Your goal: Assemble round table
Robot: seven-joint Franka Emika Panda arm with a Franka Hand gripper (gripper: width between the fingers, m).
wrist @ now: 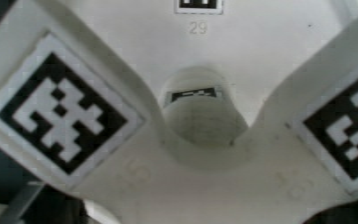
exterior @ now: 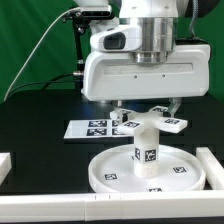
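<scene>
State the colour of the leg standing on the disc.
White, with a black-and-white tag; the leg shows best in the exterior view.

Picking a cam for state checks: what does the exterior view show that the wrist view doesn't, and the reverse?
Exterior only: the whole round disc lying flat on the black table, the marker board behind, white rails at the sides, and the arm above. The cross-shaped base sits at the leg's top, under the gripper; the finger state is hidden.

Wrist only: a close look down on the base's tagged arms and central recess.

Both: the cross-shaped base with its tags, the leg upright on the disc, and part of the disc.
</scene>
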